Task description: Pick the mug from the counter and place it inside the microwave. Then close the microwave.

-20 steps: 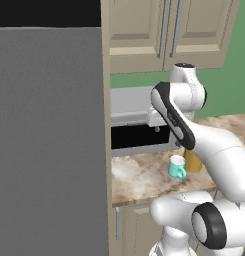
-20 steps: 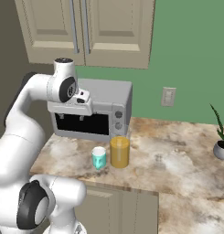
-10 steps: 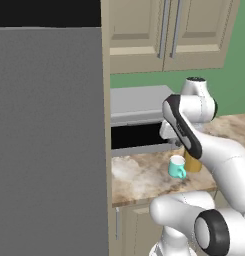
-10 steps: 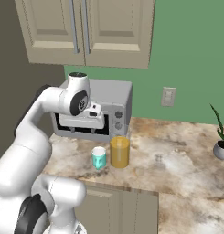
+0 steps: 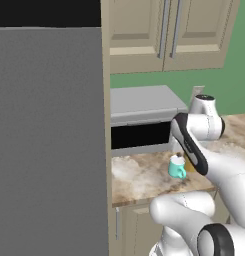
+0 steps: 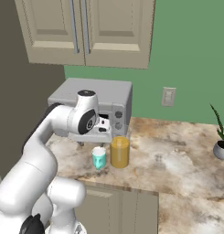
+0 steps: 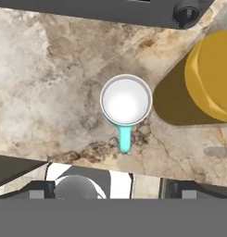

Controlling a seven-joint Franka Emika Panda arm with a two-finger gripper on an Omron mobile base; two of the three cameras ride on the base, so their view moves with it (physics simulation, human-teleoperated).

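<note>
One teal mug [image 7: 126, 100] stands upright on the speckled counter [image 7: 50, 83], directly beneath the gripper [image 6: 103, 124], handle toward 6 o'clock in the hand view, yellow bottle [image 7: 212, 76] beside it at 3 o'clock; whether the jaws are released cannot be told.

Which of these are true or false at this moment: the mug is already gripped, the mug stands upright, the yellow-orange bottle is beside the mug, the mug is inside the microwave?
1. The mug is already gripped. False: it stands free on the counter, with nothing closed around it.
2. The mug stands upright. True: the hand view looks straight into its pale inside.
3. The yellow-orange bottle is beside the mug. True.
4. The mug is inside the microwave. False: it stands on the counter in front of it.
</note>
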